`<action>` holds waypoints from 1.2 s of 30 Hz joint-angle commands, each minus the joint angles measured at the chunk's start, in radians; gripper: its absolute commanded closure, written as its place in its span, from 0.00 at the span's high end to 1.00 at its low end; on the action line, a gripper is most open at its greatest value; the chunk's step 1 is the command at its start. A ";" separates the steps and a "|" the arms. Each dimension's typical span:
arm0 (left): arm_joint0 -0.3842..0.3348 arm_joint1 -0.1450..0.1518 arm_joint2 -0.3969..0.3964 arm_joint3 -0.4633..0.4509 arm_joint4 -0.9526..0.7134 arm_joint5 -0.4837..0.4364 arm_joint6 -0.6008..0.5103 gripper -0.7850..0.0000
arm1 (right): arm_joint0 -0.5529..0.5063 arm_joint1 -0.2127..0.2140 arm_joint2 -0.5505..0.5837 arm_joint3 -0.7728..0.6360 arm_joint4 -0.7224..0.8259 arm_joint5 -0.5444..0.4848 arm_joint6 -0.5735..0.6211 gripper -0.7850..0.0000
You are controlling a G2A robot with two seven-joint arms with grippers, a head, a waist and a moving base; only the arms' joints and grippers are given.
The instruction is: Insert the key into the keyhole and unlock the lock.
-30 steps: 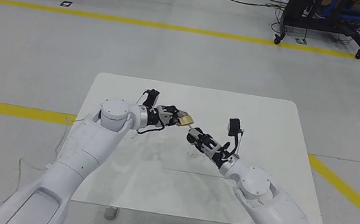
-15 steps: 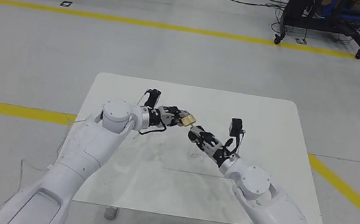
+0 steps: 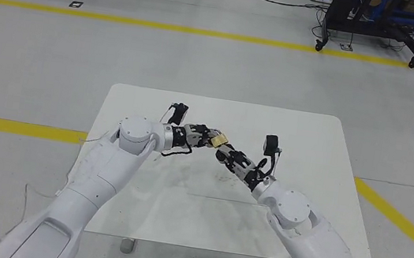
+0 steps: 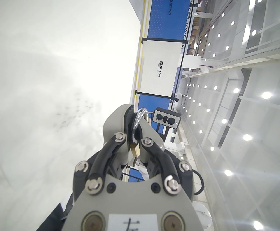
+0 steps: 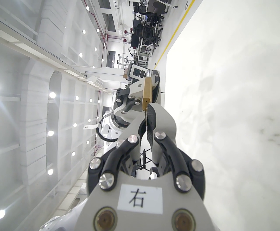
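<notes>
A brass padlock (image 3: 217, 138) is held above the white table (image 3: 309, 135). My left gripper (image 3: 206, 138) is shut on it. In the left wrist view the steel shackle (image 4: 140, 116) sticks out between the fingertips of my left gripper (image 4: 136, 123), and a corner of the brass body (image 4: 135, 149) shows lower down. My right gripper (image 3: 224, 154) sits just beside the lock. In the right wrist view the padlock (image 5: 147, 94) stands edge-on right at the tips of my right gripper (image 5: 147, 112). These tips are shut on a thin key, which is mostly hidden between the pads.
The table top (image 5: 229, 87) below both arms is bare apart from faint scuff marks. Yellow floor tape (image 3: 16, 126) runs past the table. Dark equipment racks (image 3: 382, 18) stand far behind.
My right gripper has barely moved. The left gripper with the lock has shifted slightly to the right.
</notes>
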 commanded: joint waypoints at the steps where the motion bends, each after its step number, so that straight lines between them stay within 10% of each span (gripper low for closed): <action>1: 0.000 0.001 -0.005 0.002 -0.002 0.000 0.004 0.00 | -0.006 -0.001 0.008 -0.007 -0.006 -0.006 -0.006 1.00; 21: 0.002 -0.014 -0.076 0.091 -0.284 0.074 -0.083 0.00 | -0.063 -0.003 0.062 -0.059 0.136 -0.099 0.100 1.00; 26: -0.012 -0.022 -0.077 0.133 -0.348 0.131 -0.115 0.00 | -0.088 -0.009 0.088 -0.041 0.371 -0.134 0.263 0.53; 36: -0.028 -0.016 -0.040 0.098 -0.178 -0.023 -0.106 0.00 | -0.041 -0.021 0.102 0.058 0.535 0.037 0.358 0.35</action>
